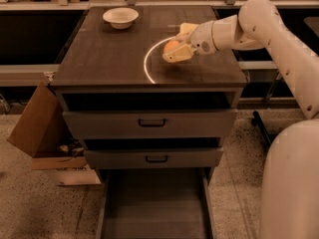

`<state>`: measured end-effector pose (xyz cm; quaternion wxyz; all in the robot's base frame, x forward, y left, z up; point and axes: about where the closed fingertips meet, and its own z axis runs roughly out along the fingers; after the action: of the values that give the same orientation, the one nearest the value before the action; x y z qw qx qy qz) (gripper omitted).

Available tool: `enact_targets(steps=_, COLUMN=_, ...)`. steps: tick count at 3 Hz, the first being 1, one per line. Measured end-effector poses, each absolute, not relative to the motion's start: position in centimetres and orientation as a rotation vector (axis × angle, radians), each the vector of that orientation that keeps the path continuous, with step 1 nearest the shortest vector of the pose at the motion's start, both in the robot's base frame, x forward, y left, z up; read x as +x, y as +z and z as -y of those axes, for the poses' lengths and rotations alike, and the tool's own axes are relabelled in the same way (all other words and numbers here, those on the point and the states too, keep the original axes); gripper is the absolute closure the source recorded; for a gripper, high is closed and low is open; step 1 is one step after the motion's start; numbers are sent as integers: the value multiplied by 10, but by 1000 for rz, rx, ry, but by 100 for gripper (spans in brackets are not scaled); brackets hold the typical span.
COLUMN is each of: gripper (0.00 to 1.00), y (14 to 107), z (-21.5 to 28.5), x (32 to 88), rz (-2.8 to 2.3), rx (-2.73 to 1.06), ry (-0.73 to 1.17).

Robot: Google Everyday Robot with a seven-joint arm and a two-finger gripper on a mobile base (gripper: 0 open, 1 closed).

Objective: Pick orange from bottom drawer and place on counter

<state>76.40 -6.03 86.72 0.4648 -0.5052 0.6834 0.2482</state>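
1. We see the gripper (pixel 176 42) over the right part of the surface (pixel 109 54), just right of the white arc (pixel 147 63).
2. Its fingers are clamped on the orange (pixel 171 46); we cannot tell if the orange touches the surface.
3. The bottom drawer (pixel 154 208) stands open.
4. A bowl (pixel 120 17) sits far left.

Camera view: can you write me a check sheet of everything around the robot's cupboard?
Surface: dark wood-grain counter marked with a white arc.
Job's things: orange at the counter's right part, inside the arc; bottom drawer pulled open.
Clutter: white bowl at the counter's back left.
Grippers: pincer closed around the orange.
Cables: nothing seen.
Surroundings: cardboard box on the speckled floor, left of the drawers.
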Motion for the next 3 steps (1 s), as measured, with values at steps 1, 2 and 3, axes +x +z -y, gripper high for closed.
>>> enact_targets(steps=1, gripper=73, y=859, z=56, x=770, rz=-1699, rx=-1230, ry=611)
enact_targets(steps=2, gripper=50, y=855, z=54, x=772, rz=-1706, rx=-1224, ry=616)
enact_targets(steps=3, gripper=27, y=852, z=55, x=773, rz=-1709, rx=-1211, ry=624)
